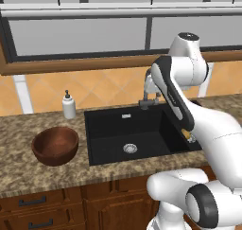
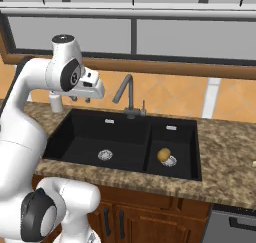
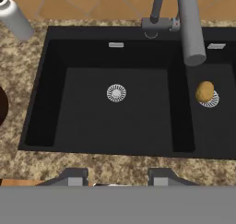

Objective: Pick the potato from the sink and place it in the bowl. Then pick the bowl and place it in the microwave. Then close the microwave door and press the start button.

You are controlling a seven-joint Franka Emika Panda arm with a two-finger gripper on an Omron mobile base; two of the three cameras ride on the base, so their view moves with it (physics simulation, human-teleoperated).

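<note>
Nothing of the task is judged done yet. The potato is seen lying in the smaller right basin of the sink, resting on or just beside that basin's steel drain. The bowl is seen empty on the counter, left of the sink, near the soap bottle. All steps are left: potato into bowl, bowl into microwave, door closed, start pressed. The microwave is not pointed out here.

The gripper is held high above the left end of the sink, nothing between its fingers; they are seen partly spread in the hand view, neither wide nor pinched. It is well apart from the potato.

The faucet is mounted at the back edge between the two basins, its spout reaching out near the potato's side, so it is judged an obstacle for a descent into the right basin. The divider wall between basins is also to be cleared.
</note>
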